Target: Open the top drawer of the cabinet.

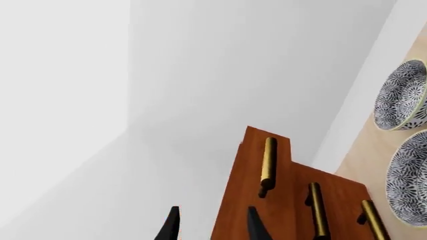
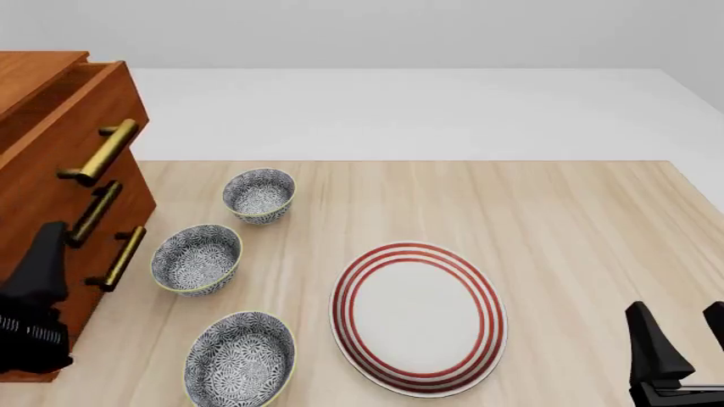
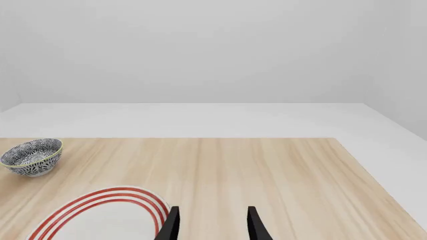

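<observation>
The cabinet (image 2: 29, 195) stands at the table's left edge, its brass handles facing right. Its top drawer (image 2: 130, 106) juts out past the two lower drawer fronts, and plain wood shows inside it. The brass bar handle (image 2: 104, 151) is free. My left gripper (image 2: 43, 271) hangs low in front of the cabinet, below that handle. In the left wrist view the top drawer (image 1: 250, 155) and its handle (image 1: 268, 162) lie ahead of the left gripper (image 1: 213, 230), which is open and holds nothing. My right gripper (image 2: 684, 339) is open near the front right corner, far from the cabinet.
Three patterned bowls (image 2: 259, 193) (image 2: 197, 257) (image 2: 239, 359) sit in a line just right of the cabinet. A red-ringed white plate (image 2: 419, 318) lies mid-table; the right wrist view shows the plate's rim (image 3: 100, 200) and one bowl (image 3: 31, 156).
</observation>
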Controlling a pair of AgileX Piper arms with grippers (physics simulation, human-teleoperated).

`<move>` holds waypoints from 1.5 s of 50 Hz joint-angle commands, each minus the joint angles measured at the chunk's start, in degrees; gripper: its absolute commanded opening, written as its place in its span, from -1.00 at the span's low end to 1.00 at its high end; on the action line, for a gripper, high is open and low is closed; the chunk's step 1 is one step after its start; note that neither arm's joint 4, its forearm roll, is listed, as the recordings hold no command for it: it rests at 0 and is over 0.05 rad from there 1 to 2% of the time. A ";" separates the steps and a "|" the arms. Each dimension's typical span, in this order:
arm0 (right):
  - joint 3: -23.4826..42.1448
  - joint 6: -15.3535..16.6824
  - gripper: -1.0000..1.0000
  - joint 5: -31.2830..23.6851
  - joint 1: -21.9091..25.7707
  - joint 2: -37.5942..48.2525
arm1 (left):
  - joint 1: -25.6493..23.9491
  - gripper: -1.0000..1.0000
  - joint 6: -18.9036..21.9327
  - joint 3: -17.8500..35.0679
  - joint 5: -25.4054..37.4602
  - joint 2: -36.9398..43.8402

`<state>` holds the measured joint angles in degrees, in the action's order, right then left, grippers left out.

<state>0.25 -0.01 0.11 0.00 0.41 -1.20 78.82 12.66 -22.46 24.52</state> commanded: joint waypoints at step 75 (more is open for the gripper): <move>0.00 0.01 1.00 0.00 0.01 0.00 | 3.00 1.00 -72.75 58.62 69.35 13.18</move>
<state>0.25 -0.01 0.11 0.01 0.41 1.37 10.98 68.16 43.84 35.55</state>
